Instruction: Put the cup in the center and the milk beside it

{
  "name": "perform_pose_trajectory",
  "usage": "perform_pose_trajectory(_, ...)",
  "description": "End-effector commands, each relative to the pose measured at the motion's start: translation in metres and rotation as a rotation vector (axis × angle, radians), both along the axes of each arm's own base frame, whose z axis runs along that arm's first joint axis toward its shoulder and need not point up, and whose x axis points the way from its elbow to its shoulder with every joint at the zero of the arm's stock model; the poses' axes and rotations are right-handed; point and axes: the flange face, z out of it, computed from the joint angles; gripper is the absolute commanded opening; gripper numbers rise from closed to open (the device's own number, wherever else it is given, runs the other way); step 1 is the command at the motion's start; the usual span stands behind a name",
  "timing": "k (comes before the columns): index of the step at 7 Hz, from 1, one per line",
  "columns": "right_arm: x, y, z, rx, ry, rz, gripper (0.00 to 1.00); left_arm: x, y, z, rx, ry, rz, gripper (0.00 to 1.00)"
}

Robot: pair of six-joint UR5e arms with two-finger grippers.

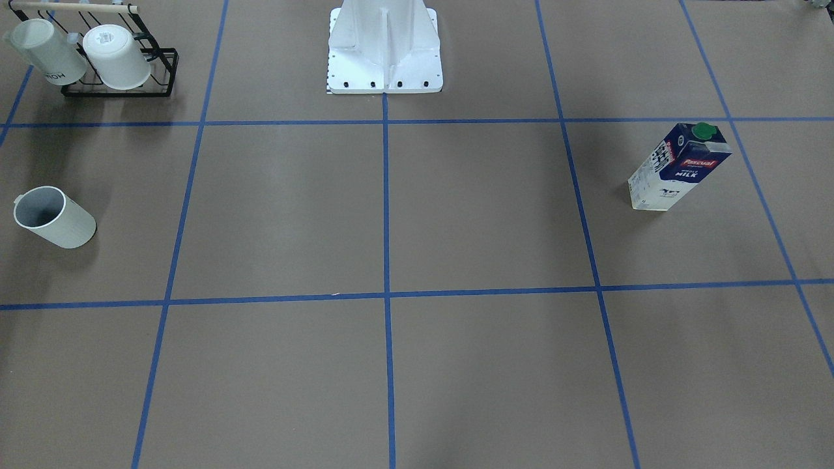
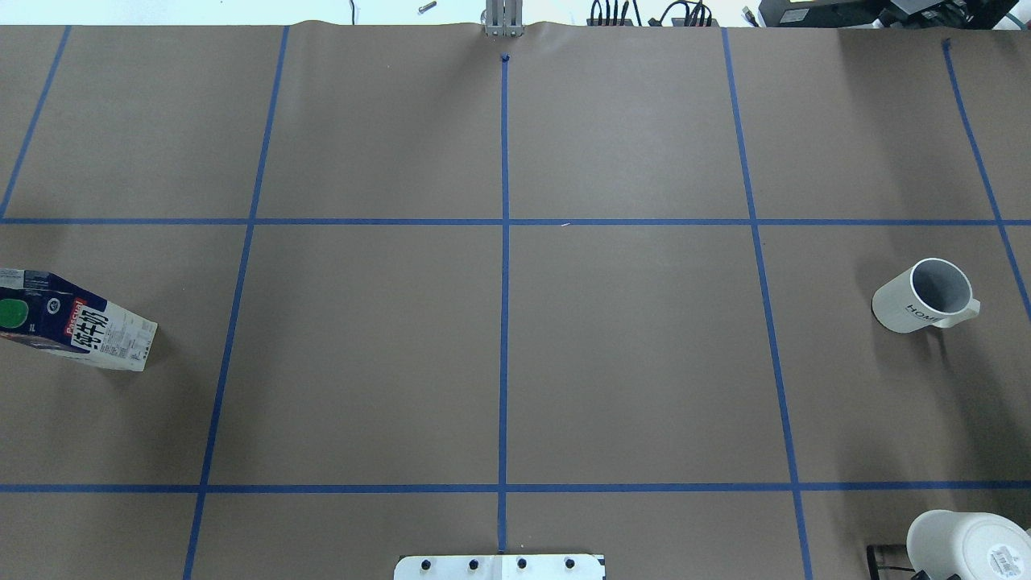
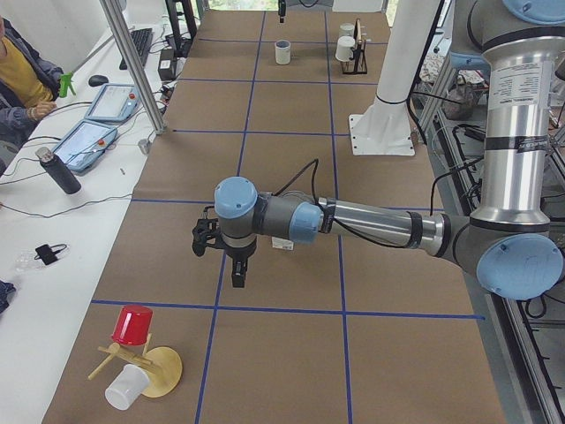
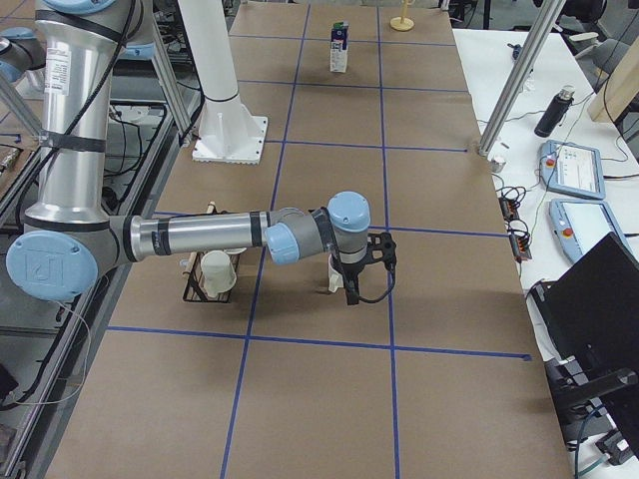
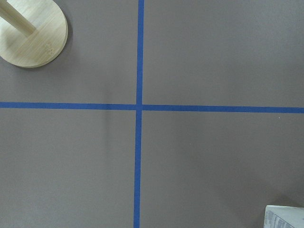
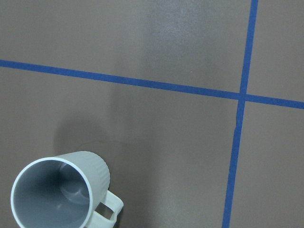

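Note:
The cup (image 2: 926, 296) stands upright on the brown surface at the overhead view's right; it also shows in the front view (image 1: 53, 218) and the right wrist view (image 6: 61, 194). The milk (image 2: 76, 322) stands at the overhead view's left edge and shows in the front view (image 1: 677, 167). The center (image 2: 504, 354) holds only the vertical blue tape line. My left gripper (image 3: 239, 272) hangs beside the milk. My right gripper (image 4: 351, 289) hangs beside the cup. Both show only in the side views, so I cannot tell whether they are open or shut.
A black rack with white mugs (image 1: 117, 58) stands near the robot's right side. A wooden stand with a red cup (image 3: 132, 327) sits past the milk, its base in the left wrist view (image 5: 33, 33). The white robot base (image 1: 384, 49) is at the table's middle edge.

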Motion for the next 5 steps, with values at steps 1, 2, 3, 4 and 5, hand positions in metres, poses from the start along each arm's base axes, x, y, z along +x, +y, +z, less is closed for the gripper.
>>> perform_pose_trajectory(1,0.0,0.0,-0.001,0.004,-0.001,0.0,1.0,0.0,0.0,-0.001,0.013,-0.001,0.001,0.98)
perform_pose_trajectory(2,0.0,-0.003,-0.004,0.01,-0.002,0.001,1.0,0.0,0.0,0.0,0.012,0.001,0.002,0.98)
perform_pose_trajectory(3,-0.001,-0.005,-0.008,0.018,-0.004,0.002,1.0,0.0,0.001,-0.001,0.012,0.001,0.001,0.98)
perform_pose_trajectory(4,-0.001,-0.005,-0.013,0.026,-0.008,0.004,1.0,0.0,0.003,0.003,0.007,0.0,0.002,0.98)
perform_pose_trajectory(5,-0.001,-0.005,-0.013,0.024,-0.012,0.002,1.0,0.0,0.003,0.002,0.008,0.001,0.001,0.98)
